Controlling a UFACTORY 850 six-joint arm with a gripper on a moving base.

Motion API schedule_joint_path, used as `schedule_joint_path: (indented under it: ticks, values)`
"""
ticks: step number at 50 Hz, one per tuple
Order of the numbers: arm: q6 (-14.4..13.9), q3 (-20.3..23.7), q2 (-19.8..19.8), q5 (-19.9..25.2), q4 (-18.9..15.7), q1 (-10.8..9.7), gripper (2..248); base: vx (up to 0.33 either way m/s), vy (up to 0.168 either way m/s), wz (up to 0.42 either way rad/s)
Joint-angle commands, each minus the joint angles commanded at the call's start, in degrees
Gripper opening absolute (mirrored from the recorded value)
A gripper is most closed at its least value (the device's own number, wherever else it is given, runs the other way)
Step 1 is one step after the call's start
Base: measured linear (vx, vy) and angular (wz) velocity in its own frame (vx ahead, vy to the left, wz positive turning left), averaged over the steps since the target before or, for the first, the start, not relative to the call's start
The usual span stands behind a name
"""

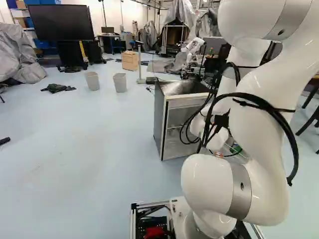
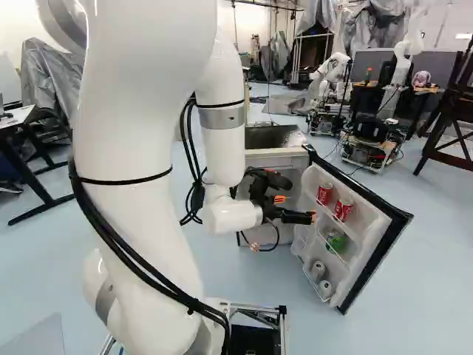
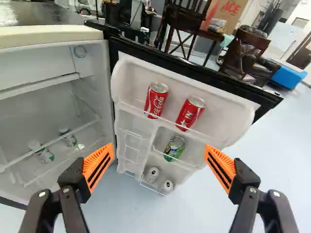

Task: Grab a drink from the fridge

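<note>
Right base view: jaws wide apart, gripping nothing; two red soda cans [image 2: 324, 194] to their right, upper shelf of open fridge door [image 3: 194, 72]. Probably full, fairly heavy, slippery, dentable; best clasped around upper body, clear of shelf rail [image 3: 170, 122].

Left base view: large black screen [image 1: 60, 24] on a stand, upright, at the far left. Grey sheeting [image 1: 19, 52] draped in a heap at the left edge. Dark cloth [image 1: 58, 88] crumpled on the pale blue floor [image 1: 75, 149]. Two grey bins upright near it, apart from each other: first bin [image 1: 92, 81], second bin [image 1: 119, 82]. Light wooden box [image 1: 129, 61] beside a thin post [image 1: 140, 62].

Right base view: table [image 2: 16, 115] at the left edge; another robot [image 2: 336, 68] in the background; pink plush toy [image 2: 421, 78] to its right.

Wrist view: wooden chair [image 3: 183, 17] near a cardboard box [image 3: 238, 12]; blue object [image 3: 289, 75], identity unclear.
</note>
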Motion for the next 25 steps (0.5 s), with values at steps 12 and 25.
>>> schedule_joint_path:
  ticks: [12, 25]
  values:
    - [0.0, -0.31, -0.23, -0.03, 5.36, 0.75, 247, 0.0, 0.0, 0.0]
    - [0.0, -1.0, -0.73, -0.03, 7.82, 1.81, 247, 0.0, 0.0, 0.0]
